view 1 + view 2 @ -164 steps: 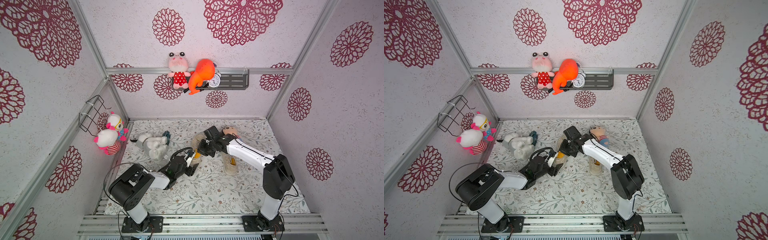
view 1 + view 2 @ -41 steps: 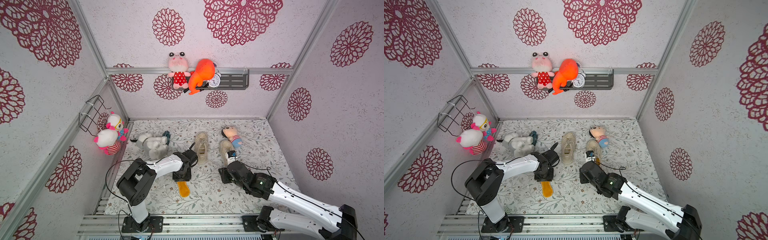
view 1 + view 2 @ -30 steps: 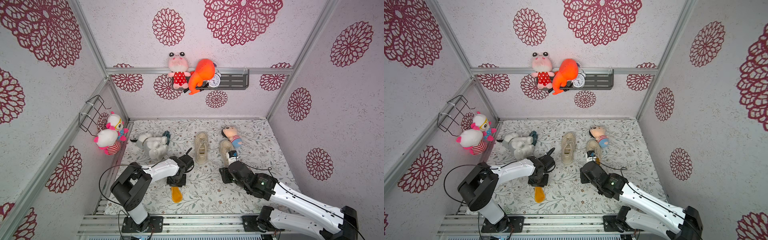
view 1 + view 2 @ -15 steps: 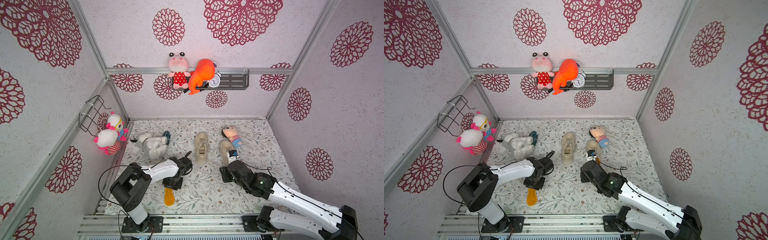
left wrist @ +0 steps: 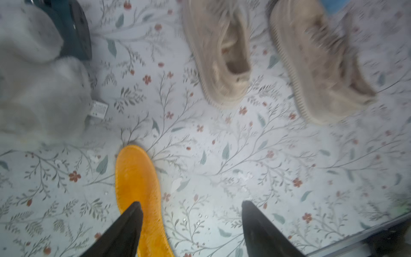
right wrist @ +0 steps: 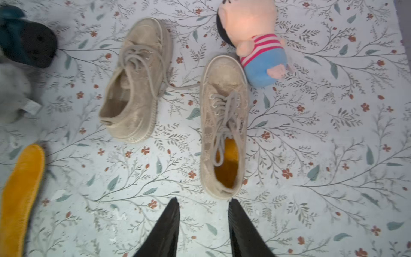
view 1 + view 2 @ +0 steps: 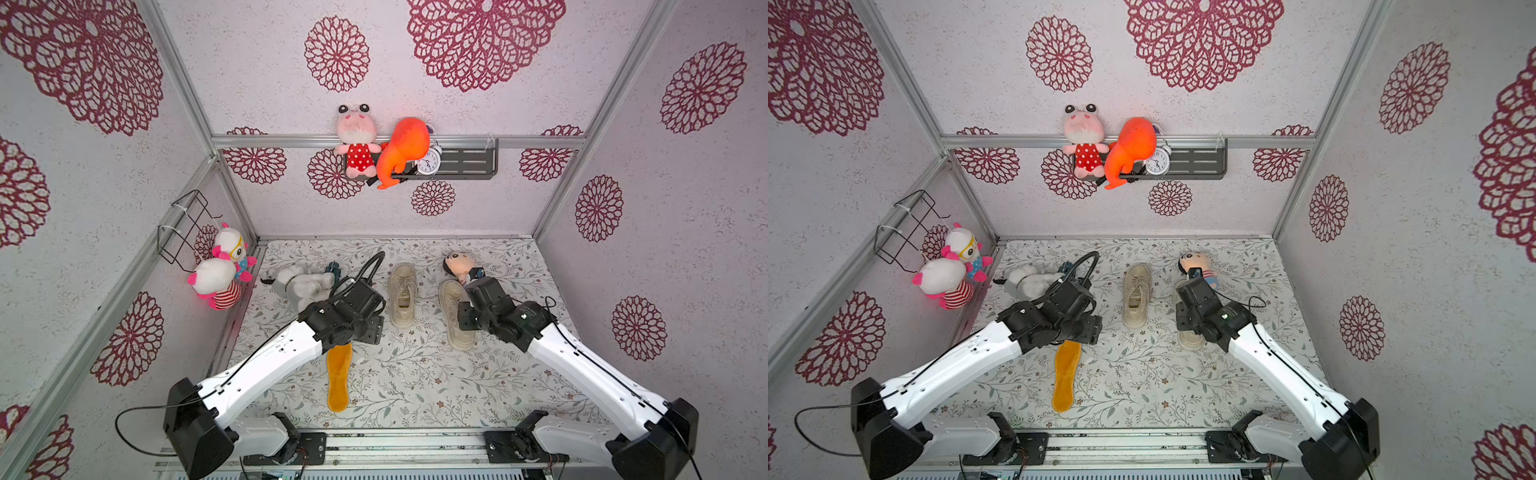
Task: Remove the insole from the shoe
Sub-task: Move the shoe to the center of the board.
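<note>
Orange insole (image 7: 338, 380) lies flat on the table (image 7: 415, 386), out of the shoes and near-left of them, lengthwise near to far. Left pincer (image 5: 190, 203) hangs over it, jaws wide apart with nothing between. One finger (image 5: 124, 229) overlaps the insole in the wrist view; contact unclear. Left beige sneaker (image 6: 133, 89) is bare inside. Right beige sneaker (image 6: 222, 124) holds a second orange insole (image 6: 226, 164). Right pincer (image 6: 203, 200) sits just near of its heel, jaws parted, empty.

Pale walls (image 7: 270, 83), red medallion prints (image 7: 484, 37); floral-print floor (image 7: 415, 374); grey shelf (image 7: 469, 164) at back
</note>
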Action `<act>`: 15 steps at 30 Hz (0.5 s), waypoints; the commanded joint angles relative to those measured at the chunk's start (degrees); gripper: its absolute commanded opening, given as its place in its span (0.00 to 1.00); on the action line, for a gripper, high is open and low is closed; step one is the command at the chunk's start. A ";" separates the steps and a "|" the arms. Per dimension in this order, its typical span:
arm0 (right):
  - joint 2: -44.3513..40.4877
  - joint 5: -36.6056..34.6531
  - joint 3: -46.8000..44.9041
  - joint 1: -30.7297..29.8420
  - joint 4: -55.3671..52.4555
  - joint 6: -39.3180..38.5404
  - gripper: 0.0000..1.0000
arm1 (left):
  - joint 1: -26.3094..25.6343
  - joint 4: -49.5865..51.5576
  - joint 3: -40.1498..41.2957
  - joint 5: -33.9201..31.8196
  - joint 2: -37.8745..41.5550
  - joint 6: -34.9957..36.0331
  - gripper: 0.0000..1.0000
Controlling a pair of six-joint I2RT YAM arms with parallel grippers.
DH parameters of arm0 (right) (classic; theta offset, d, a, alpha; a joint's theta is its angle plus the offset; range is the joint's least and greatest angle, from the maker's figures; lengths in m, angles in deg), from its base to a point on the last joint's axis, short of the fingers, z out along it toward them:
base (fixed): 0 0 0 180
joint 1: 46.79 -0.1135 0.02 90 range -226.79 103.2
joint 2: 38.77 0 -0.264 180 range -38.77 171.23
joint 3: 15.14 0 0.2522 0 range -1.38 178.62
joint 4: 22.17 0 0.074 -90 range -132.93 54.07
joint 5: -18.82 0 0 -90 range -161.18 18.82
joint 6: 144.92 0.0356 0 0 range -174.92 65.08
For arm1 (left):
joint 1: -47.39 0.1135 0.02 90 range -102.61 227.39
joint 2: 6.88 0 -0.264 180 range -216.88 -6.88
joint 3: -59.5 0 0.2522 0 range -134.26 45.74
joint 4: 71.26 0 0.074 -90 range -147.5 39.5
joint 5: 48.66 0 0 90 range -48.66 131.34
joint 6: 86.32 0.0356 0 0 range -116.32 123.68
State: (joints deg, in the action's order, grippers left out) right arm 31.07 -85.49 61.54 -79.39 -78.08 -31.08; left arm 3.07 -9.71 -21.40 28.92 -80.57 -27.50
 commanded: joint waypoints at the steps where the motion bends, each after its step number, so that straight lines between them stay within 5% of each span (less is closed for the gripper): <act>1: 4.00 5.67 1.32 5.81 -4.63 -7.13 0.34 | 1.27 -13.22 1.13 -0.09 -0.04 0.70 0.73; 8: 10.13 13.26 1.82 12.28 2.61 -6.61 0.28 | 2.50 -28.53 0.75 3.01 -4.60 -2.66 0.70; 15: 17.22 9.79 2.71 12.43 1.27 -11.40 0.27 | 2.63 -31.62 0.93 6.80 -7.34 -2.76 0.70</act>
State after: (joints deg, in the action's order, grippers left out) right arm 46.72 -75.43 62.41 -67.09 -76.39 -39.02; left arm 5.35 -36.86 -20.65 33.59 -88.05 -30.01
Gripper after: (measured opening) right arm 0.265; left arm 0.695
